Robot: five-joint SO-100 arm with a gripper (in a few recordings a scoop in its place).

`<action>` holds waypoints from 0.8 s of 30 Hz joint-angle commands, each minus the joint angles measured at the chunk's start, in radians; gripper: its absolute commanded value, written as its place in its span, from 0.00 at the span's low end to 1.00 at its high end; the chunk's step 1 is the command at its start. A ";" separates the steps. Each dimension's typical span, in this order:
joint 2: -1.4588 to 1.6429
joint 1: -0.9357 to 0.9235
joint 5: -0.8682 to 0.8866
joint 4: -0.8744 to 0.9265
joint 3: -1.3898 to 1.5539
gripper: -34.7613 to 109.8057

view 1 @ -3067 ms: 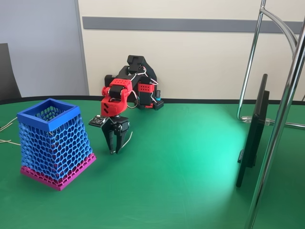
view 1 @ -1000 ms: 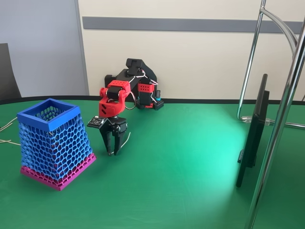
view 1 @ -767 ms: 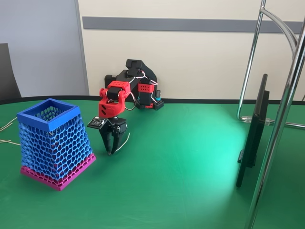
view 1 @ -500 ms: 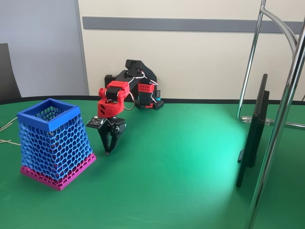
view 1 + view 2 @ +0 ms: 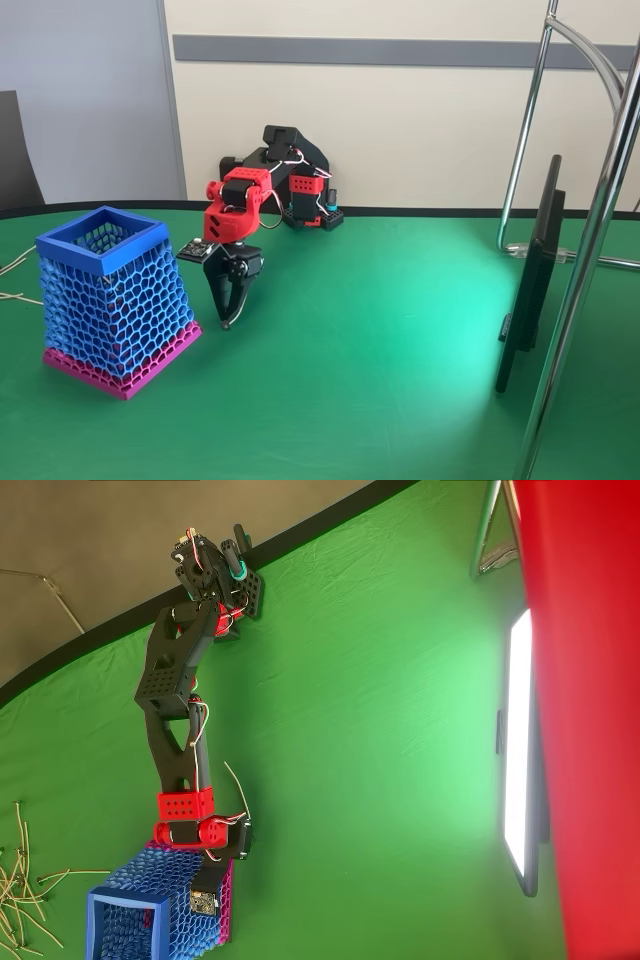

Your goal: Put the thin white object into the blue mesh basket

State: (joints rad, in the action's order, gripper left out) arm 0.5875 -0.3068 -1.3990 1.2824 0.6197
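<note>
Arm [image 5: 165, 680] reaches fwd from its base at the bench [image 5: 380, 380] rear edge, w/ the red wrist bent so the hand [image 5: 227, 318] points straight down, tips at or just above the bench. Fingers [image 5: 222, 300] are clenched together, no gap visible. Hand sits just right of the basket [image 5: 100, 245] in fixed view, near its pink base band. Overhead, the wrist overlaps the basket [image 5: 120, 895] edge. White strip [image 5: 237, 785] lies beside the forearm, lower end by the wrist. Can't tell if it's pinched. It's outside the basket.
</note>
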 commanded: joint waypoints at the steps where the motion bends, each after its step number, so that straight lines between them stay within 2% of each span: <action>1: 0.066 0.017 0.020 0.006 -0.028 0.24; 13: 0.137 0.037 0.051 0.006 0.028 0.26; 18: 0.120 0.025 0.014 0.006 0.055 0.31; 24: 0.078 0.014 -0.023 0.006 0.040 0.31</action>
State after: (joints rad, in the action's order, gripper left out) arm 0.6535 -0.2838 -1.4097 1.2824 0.6750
